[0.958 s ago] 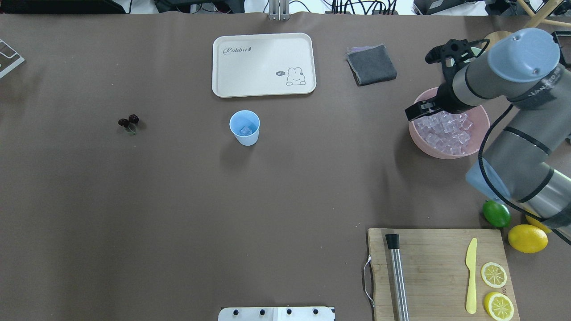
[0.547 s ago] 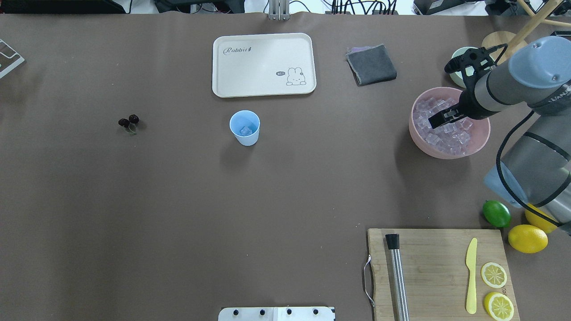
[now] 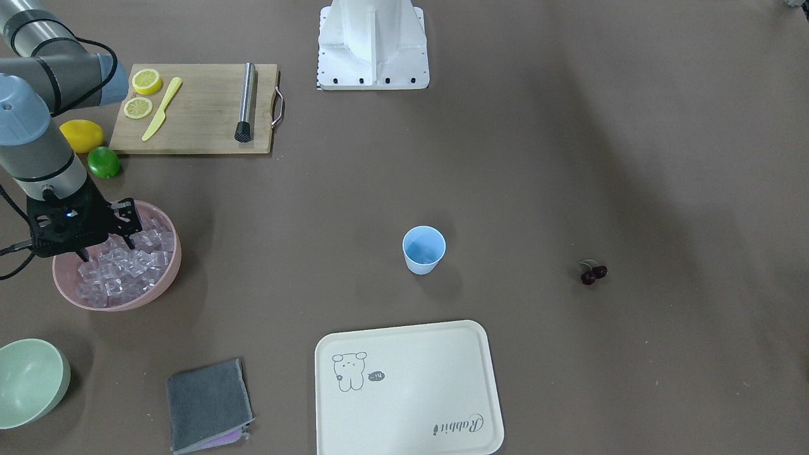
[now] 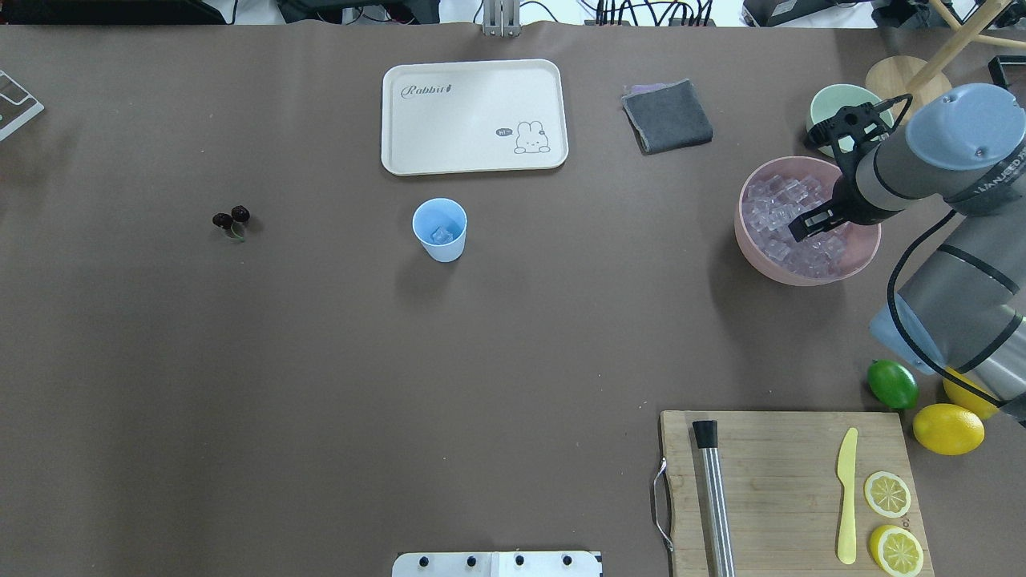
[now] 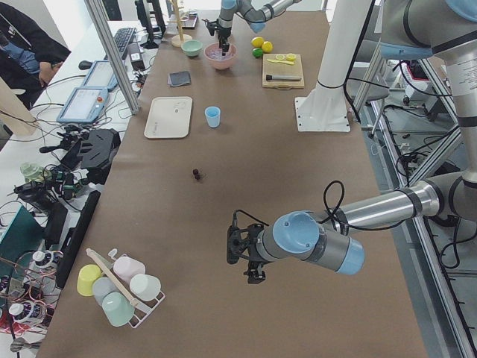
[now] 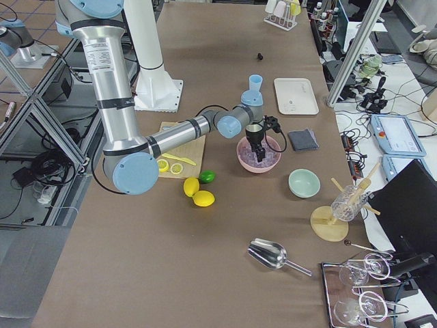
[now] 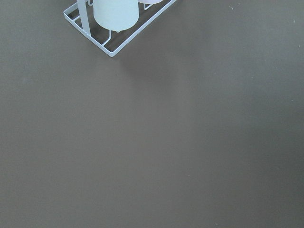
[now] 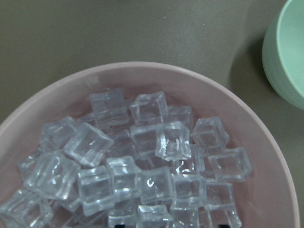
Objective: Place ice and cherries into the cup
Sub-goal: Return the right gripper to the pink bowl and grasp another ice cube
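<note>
The light-blue cup (image 4: 439, 228) stands upright mid-table with one ice cube (image 4: 442, 235) inside; it also shows in the front view (image 3: 423, 249). The dark cherries (image 4: 231, 218) lie on the table far to the cup's left. More ice cubes (image 8: 161, 137) fill the pink bowl (image 4: 753, 256) at the right. My right gripper (image 4: 805, 227) hangs over the ice in that bowl, fingers spread and empty, tips just above or among the cubes. My left gripper (image 5: 250, 272) shows only in the exterior left view, far from these things; it is open and empty.
A cream tray (image 4: 473, 116) lies behind the cup. A grey cloth (image 4: 667, 116) and a pale green bowl (image 4: 830, 104) sit near the pink bowl. A lime (image 4: 891, 384), lemons (image 4: 947, 428) and a cutting board (image 4: 769, 465) with a knife are at the front right.
My right gripper has moved from the pink bowl's left rim to over its middle and dropped lower towards the ice. The cup and cherries have not moved.
</note>
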Tool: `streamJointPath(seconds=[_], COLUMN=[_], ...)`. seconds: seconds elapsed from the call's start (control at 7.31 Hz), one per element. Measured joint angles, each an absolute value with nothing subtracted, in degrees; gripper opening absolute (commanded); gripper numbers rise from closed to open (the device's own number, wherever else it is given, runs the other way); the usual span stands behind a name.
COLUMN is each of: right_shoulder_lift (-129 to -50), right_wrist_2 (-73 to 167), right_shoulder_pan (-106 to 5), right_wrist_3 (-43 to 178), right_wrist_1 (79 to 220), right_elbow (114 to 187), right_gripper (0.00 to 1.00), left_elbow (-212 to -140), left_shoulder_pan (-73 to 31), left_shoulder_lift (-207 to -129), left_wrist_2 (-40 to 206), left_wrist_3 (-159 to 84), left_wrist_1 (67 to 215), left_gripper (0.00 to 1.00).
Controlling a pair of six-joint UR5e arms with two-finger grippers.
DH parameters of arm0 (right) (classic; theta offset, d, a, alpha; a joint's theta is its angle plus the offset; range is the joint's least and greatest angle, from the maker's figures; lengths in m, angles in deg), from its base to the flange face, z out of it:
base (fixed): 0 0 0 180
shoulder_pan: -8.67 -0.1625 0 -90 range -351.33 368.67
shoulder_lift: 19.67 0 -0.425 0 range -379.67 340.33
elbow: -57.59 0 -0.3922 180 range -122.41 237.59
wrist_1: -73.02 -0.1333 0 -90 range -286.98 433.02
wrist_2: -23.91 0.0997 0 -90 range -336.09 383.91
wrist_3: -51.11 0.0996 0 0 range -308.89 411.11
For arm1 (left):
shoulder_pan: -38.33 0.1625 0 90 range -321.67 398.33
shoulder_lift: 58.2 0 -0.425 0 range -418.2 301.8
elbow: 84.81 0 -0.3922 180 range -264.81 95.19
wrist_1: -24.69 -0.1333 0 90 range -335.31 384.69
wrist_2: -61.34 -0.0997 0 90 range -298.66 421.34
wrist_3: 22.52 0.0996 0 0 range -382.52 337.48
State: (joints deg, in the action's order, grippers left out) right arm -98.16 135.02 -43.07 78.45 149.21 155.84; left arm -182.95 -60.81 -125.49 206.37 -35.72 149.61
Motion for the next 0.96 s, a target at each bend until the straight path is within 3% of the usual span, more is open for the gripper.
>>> streamJointPath(seconds=[0.55, 0.96], right_shoulder_lift=[-98.1, -97.7], right_wrist_2=[135.4, 135.9], right_shoulder_pan=[-42.9, -42.9], right_wrist_3=[78.3, 78.3], right_wrist_1=[149.1, 149.2], right_elbow=[155.6, 155.6], right_gripper=[0.27, 0.22], left_elbow=[-182.9, -182.9], left_shoulder_pan=[-60.9, -60.9], left_shoulder_lift=[-125.5, -125.5], left_wrist_2=[207.4, 207.4], left_wrist_3=[-35.8, -35.8], left_wrist_1=[149.6, 149.6], left_gripper=[0.98, 0.98])
